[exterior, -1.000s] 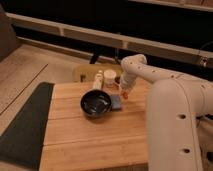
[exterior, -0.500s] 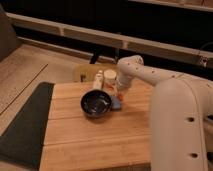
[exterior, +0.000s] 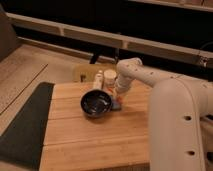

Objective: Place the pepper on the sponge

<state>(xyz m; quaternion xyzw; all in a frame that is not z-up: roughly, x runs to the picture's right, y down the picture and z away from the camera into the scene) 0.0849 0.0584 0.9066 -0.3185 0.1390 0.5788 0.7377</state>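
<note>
The blue-grey sponge [exterior: 117, 104] lies on the wooden table [exterior: 95, 135], touching the right side of the round black bowl [exterior: 96, 103]; only a corner of it shows under the arm. My gripper [exterior: 118, 95] hangs at the end of the white arm, directly above the sponge and close to it. A small orange-red bit at the gripper's tip, the pepper [exterior: 119, 99], shows just over the sponge. Most of the pepper is hidden by the wrist.
Two small containers, a slim bottle [exterior: 99, 80] and a white jar [exterior: 109, 77], stand at the table's far edge behind the bowl. A dark mat [exterior: 22, 125] lies left of the table. My bulky white arm [exterior: 175, 120] covers the table's right side.
The wrist has shifted slightly left, staying just over the sponge beside the bowl. The bowl and containers have not moved.
</note>
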